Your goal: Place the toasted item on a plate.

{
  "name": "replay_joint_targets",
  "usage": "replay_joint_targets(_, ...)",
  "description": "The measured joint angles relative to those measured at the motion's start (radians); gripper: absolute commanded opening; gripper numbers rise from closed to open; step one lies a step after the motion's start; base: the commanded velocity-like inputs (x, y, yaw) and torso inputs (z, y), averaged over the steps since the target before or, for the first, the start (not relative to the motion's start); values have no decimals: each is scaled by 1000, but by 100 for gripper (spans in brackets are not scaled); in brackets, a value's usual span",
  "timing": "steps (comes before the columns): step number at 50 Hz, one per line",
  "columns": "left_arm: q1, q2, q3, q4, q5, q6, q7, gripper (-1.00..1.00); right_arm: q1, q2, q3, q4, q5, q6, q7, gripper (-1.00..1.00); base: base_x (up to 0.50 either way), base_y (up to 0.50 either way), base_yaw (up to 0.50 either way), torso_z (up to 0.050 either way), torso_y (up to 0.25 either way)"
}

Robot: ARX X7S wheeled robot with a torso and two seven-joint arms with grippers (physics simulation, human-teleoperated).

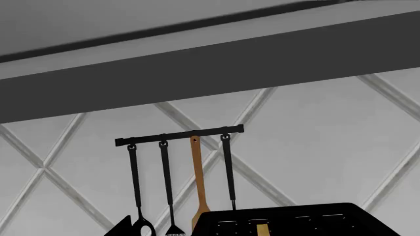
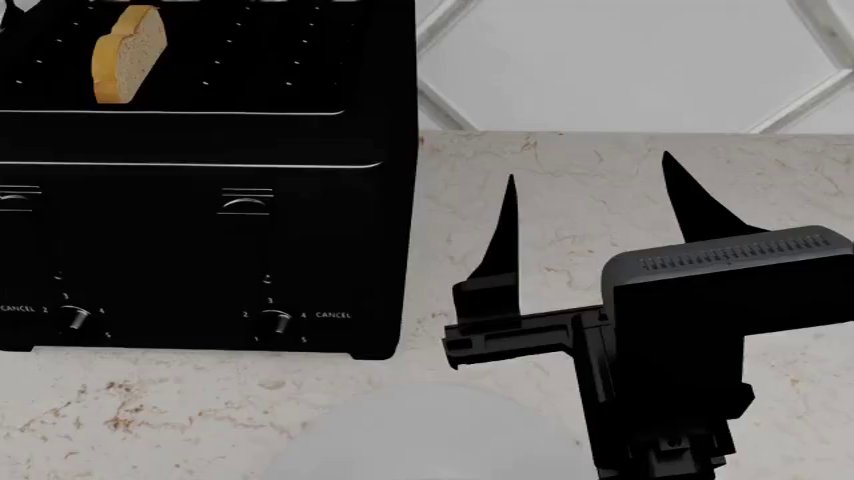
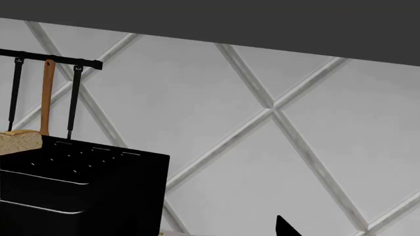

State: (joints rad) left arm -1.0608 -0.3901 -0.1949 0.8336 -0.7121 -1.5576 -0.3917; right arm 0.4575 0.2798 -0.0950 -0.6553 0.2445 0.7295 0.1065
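The toasted item (image 2: 128, 53), a pale slice with a tan crust, stands up out of a slot in the black toaster (image 2: 200, 200). It also shows in the right wrist view (image 3: 19, 141), and its top edge in the left wrist view (image 1: 262, 229). The plate (image 2: 414, 440) lies on the counter in front of the toaster, partly cut off by the frame. My right gripper (image 2: 601, 215) hovers open and empty to the right of the toaster, above the counter. Of my left gripper (image 1: 210, 230) only one fingertip (image 1: 123, 227) shows, far off to one side, with nothing held.
A black rail (image 1: 178, 136) on the tiled wall behind the toaster carries dark utensils and a wooden spatula (image 1: 198, 187). A dark cabinet underside (image 1: 210, 73) hangs overhead. The marble counter (image 2: 601, 160) runs to the right of the toaster.
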Motion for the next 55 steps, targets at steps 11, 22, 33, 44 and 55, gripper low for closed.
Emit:
replay_joint_targets(11,-17,-21,-7,-14,-92,4,-72,100,2,2,-3,2,6,-2,2,100,204,17,0,0,0)
replay_joint_targets(22,-28,-34,-12,-28,-166,8,-128,100,-8,3,4,-2,11,-1,14,100,108,7,0,0,1)
replay_joint_targets(33,-98,-38,-24,-136,-348,-1,-261,100,-15,9,9,-40,22,46,33,100,0,0,0,0,0)
replay_joint_targets(44,-206,-38,49,-346,-561,25,-418,100,-35,9,13,-63,32,53,43,100,0,0,0,0,0)
replay_joint_targets(55,-268,-17,195,-514,-535,101,-382,100,-56,2,6,-53,33,22,46,100,0,0,0,0,0)
